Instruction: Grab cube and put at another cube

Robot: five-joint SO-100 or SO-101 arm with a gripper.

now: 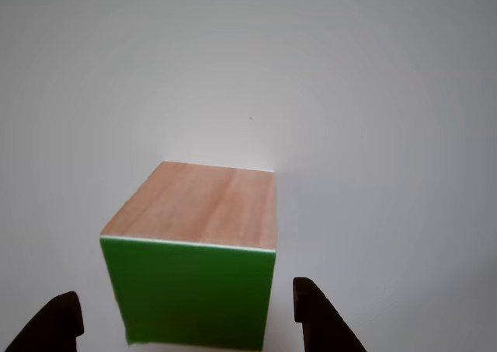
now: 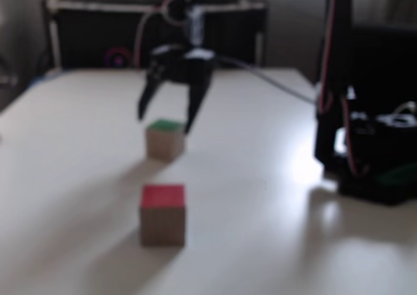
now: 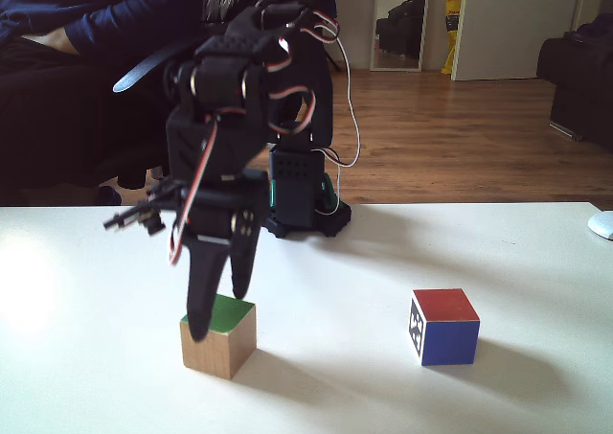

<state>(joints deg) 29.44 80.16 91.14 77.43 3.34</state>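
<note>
Tabletop (image 3: 536, 262), white, fronts a wood-floored room (image 3: 460, 127); end effector (image 3: 218, 314) spread wide over cube (image 3: 218, 338).

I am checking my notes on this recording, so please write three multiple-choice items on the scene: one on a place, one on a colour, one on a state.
1. Where is the hand relative to the wood-and-green cube?
A. Over the cube, one finger to each side of it
B. Far away, by the table edge
C. Beside the tagged cube

2. Which colour is the top face of the tagged cube in both fixed views?
A. Yellow
B. Red
C. Black

3. What is the state of the hand?
A. Shut on the cube
B. Open, holding nothing
C. Shut and empty

Answers:
1 A: the other view shows the cube between the two fingertips, and the fixed views show the hand above it.
2 B: its top is red.
3 B: the fingers stand apart, with a gap on each side of the cube, which rests on the table.
</note>
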